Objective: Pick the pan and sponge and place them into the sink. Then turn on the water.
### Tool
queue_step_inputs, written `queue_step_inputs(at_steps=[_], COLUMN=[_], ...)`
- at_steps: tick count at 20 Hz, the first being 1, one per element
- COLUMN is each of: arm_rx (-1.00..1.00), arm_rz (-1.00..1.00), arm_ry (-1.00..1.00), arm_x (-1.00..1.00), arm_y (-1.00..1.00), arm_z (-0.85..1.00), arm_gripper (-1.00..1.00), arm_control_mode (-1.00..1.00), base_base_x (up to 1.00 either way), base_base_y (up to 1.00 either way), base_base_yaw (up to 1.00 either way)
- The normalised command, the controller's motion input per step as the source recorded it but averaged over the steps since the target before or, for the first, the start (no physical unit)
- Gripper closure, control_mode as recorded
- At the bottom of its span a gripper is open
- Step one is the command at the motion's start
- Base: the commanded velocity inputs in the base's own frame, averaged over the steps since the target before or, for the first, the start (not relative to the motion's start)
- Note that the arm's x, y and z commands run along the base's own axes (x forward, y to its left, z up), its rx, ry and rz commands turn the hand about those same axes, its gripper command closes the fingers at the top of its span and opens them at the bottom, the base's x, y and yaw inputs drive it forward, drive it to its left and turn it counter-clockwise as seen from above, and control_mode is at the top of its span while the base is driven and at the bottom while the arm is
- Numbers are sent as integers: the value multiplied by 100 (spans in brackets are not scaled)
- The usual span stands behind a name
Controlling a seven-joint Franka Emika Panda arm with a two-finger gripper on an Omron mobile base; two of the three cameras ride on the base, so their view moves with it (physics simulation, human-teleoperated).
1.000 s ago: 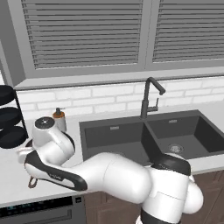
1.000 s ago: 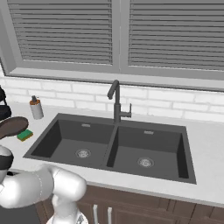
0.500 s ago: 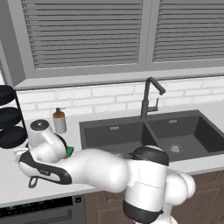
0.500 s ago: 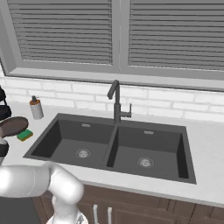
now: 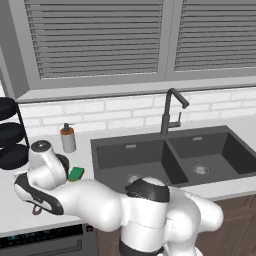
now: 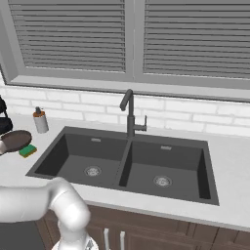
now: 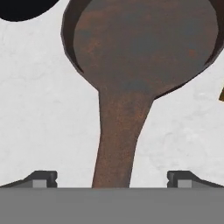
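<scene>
While our gripper (image 7: 112,178) stands spread wide with nothing grasped, its tips either side of the pan's handle, the pan (image 7: 142,52) rests on the white counter (image 7: 39,131); rightward lie the sponge (image 5: 76,173) and then the sink (image 5: 175,157).

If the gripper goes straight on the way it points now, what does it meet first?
Most likely the pan's handle: it runs between the open gripper's fingertips, with white counter beneath. Remaining gap is unclear.

The arm (image 5: 125,210) is built of glossy white, rounded, bulbous shells, joined by dark grey to black bands at the joints. The claw (image 7: 112,180) ends in two small dark, blocky finger tips (image 7: 41,178) with lighter grey faces.
</scene>
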Motion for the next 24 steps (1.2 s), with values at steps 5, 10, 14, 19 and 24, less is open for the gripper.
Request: queue_step_inputs(at_steps=[5, 10, 14, 19, 24], arm_rx=[0, 0, 0, 0, 0], arm_rz=[-3, -3, -2, -4, -3], arm_ry=[1, 1, 1, 0, 0], arm_x=[15, 9, 8, 7, 0], arm_y=[18, 3, 8, 33, 7], arm_z=[-42, -40, -46, -55, -35], arm_gripper=[-100, -100, -100, 100, 100], arm_control_mode=[-100, -100, -100, -100, -100], base_base_x=[0, 0, 0, 0, 0], base_base_y=[0, 0, 0, 0, 0], base_base_yaw=[0, 0, 0, 0, 0])
